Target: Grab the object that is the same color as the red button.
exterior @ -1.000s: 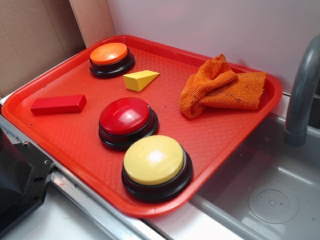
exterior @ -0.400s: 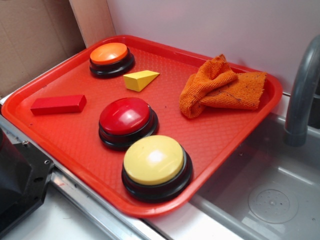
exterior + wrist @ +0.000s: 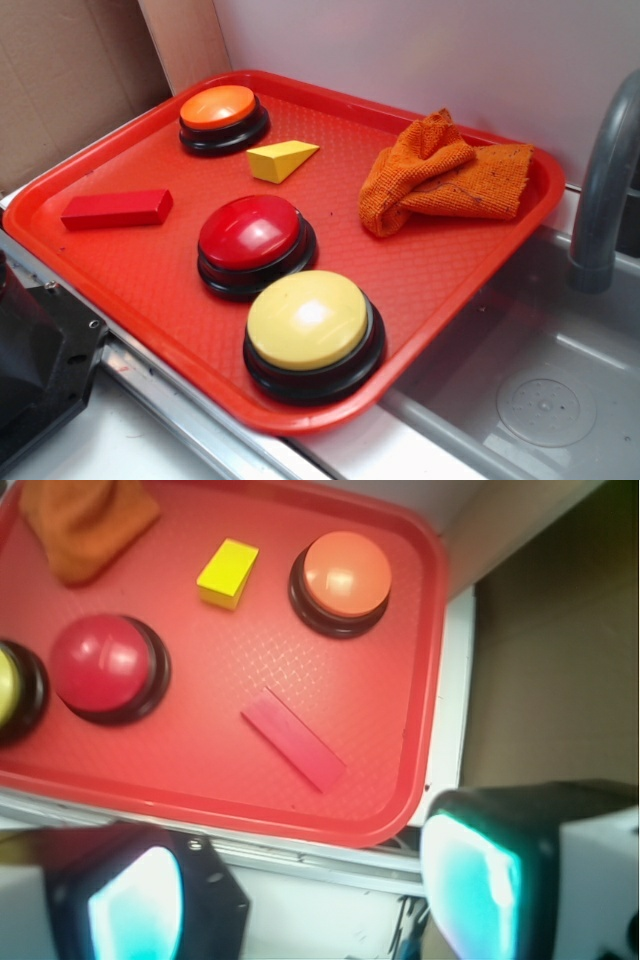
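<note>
Wrist view: gripper [image 3: 300, 880] jaws stood spread, empty, off tray's [image 3: 425, 660] near edge. Red block [image 3: 293, 739] lay flat beside red button [image 3: 105, 665], unmoved vs. 1 s prior; approach under way.

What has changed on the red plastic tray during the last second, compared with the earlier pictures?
Nothing has visibly changed. The flat red rectangular block, the round red dome button, the yellow wedge block and the orange cloth lie where they were on the red plastic tray. The gripper is open, off the tray's edge, and holds nothing.
</note>
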Robot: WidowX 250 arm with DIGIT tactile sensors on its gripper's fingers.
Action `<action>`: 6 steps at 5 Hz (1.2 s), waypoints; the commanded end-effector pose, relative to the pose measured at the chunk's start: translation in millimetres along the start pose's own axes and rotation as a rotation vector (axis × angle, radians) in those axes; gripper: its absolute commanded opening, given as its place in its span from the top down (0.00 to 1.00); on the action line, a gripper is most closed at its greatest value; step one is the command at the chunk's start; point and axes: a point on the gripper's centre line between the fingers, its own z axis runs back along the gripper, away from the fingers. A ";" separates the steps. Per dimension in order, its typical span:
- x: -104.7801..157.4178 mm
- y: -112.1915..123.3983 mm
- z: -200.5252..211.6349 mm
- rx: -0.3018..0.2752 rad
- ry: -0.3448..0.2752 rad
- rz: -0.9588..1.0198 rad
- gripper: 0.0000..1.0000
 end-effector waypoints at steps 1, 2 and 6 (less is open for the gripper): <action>11.1 6.9 -80.3 0.017 0.089 -0.319 0.00; 20.7 5.8 -108.8 0.021 0.144 -0.368 0.00; 12.7 1.0 -189.2 0.077 0.375 -0.465 0.00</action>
